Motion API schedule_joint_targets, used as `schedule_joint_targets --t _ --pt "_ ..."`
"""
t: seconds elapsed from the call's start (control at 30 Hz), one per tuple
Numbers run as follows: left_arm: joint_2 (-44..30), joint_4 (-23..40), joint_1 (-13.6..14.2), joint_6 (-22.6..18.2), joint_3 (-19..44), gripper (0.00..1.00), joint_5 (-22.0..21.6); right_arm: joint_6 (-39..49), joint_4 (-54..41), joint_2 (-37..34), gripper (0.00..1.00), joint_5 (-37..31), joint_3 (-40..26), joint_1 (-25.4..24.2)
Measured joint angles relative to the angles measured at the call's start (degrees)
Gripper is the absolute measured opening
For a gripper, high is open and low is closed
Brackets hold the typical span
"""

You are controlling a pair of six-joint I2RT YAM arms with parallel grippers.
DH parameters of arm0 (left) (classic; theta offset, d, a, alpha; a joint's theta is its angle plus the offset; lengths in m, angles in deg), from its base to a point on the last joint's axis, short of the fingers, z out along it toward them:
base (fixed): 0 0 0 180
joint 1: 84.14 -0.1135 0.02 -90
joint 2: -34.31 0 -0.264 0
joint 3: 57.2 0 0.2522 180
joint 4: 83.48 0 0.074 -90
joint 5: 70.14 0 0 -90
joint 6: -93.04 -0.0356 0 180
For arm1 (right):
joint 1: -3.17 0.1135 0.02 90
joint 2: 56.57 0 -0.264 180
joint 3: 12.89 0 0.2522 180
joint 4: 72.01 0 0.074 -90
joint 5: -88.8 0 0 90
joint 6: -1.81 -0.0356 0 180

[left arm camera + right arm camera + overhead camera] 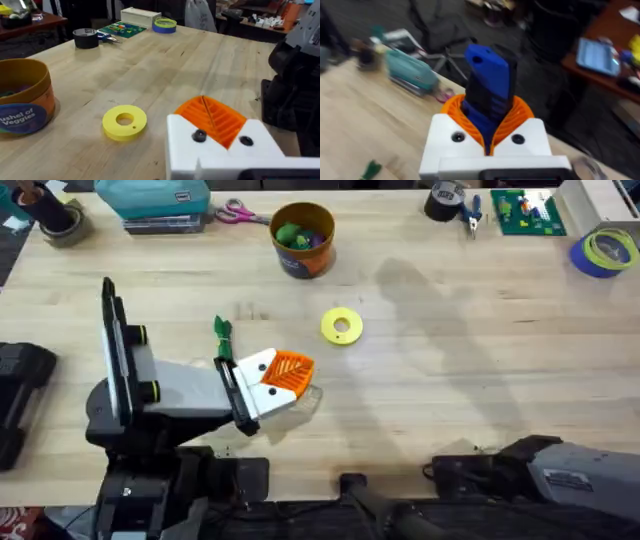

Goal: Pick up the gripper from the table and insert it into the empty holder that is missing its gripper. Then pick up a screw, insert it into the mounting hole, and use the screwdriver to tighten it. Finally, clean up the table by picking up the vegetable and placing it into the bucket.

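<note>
My right gripper (487, 125) is shut on the blue screwdriver (487, 70), which stands up between its orange pads; the right arm (560, 470) lies along the table's near right edge. My left gripper (288, 372) rests low over the table's middle left, orange pads (220, 120) pressed together with nothing between them, and each white block shows a dark screw head. A green vegetable (221, 332) lies on the table just behind the left gripper. The bucket (303, 238) stands upright at the back centre with vegetables inside. The loose gripper, the empty holder and a loose screw are out of view.
A flat yellow ring disc (342, 325) lies right of the left gripper. Along the back edge sit a teal box (152, 200), scissors (236, 214), a black tape roll (444, 200), a green circuit board (528, 212) and a blue tape roll (605, 252).
</note>
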Motion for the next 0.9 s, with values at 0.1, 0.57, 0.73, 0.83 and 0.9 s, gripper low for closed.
schedule_joint_targets --t 0.1,0.57,0.73,0.83,0.9 --pt "0.0 0.0 0.0 0.0 0.0 0.004 0.0 -0.4 2.2 1.5 0.024 4.1 0.0 2.2" --pt "0.0 0.0 0.0 0.0 0.0 0.004 0.0 -3.7 15.2 2.0 0.024 31.3 -0.1 5.1" --pt "0.0 0.0 0.0 0.0 0.0 0.004 0.0 -6.2 25.2 2.0 0.024 35.4 2.8 8.1" --pt "0.0 0.0 0.0 0.0 0.0 0.004 0.0 -11.9 41.0 2.0 0.024 39.5 11.1 8.7" --pt "0.0 0.0 0.0 0.0 0.0 0.004 0.0 -15.2 47.9 2.0 0.024 40.6 15.0 8.7"
